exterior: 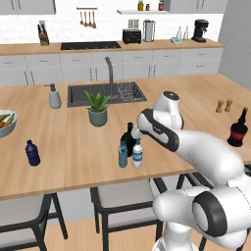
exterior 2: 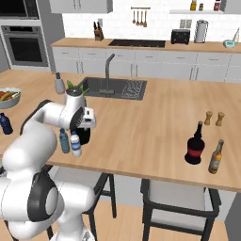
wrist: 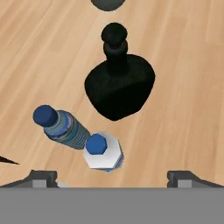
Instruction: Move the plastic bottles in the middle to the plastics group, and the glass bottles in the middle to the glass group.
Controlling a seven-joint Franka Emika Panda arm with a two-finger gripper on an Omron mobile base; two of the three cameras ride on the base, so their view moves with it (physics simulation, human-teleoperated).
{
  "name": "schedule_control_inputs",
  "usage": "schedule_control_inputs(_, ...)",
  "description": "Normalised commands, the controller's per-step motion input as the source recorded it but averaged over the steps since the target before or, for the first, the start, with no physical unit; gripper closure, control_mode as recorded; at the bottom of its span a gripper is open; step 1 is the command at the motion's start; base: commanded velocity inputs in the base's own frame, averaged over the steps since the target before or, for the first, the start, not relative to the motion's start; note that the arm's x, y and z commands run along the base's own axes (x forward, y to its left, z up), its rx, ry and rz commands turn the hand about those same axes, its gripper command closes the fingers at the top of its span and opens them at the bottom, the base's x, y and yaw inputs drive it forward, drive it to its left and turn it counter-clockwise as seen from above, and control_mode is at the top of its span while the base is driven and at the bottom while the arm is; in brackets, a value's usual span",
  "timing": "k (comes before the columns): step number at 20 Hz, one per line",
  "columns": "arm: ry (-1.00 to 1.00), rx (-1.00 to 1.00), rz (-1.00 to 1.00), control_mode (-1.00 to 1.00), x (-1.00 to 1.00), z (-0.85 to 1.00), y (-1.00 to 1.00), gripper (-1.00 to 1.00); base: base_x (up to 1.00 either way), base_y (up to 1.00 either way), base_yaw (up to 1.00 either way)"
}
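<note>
Only a blue-banded label on white bottle (exterior: pixel 138 154).

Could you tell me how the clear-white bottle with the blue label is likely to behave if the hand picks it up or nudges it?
The clear-white bottle is slim and upright, so it would probably tip if nudged. It looks like light plastic and may flex when squeezed. The pale blue bottle stands close beside it, so a sideways nudge would likely knock that too.

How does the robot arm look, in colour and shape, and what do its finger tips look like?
The arm has glossy white rounded tube-like segments with dark grey to black joint rings and round end caps. No cables or markings are visible. In the hand view, the gripper shows two small dark grey, blocky finger tips.
</note>
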Motion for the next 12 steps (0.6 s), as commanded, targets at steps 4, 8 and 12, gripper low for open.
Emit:
schedule_control_inputs(4, 0.0, -0.03, 0.0, -1.0, 0.26, -0.07, 0.17, -1.0, 0.0, 0.0, 0.0)
schedule_control_inputs(8, 0.0, -0.08, 0.0, -1.0, 0.03, -0.26, 0.11, -1.0, 0.0, 0.0, 0.0)
schedule_control_inputs(12, 0.0, -0.05, 0.0, -1.0, 0.0, -0.19, 0.04, -1.0, 0.0, 0.0, 0.0)
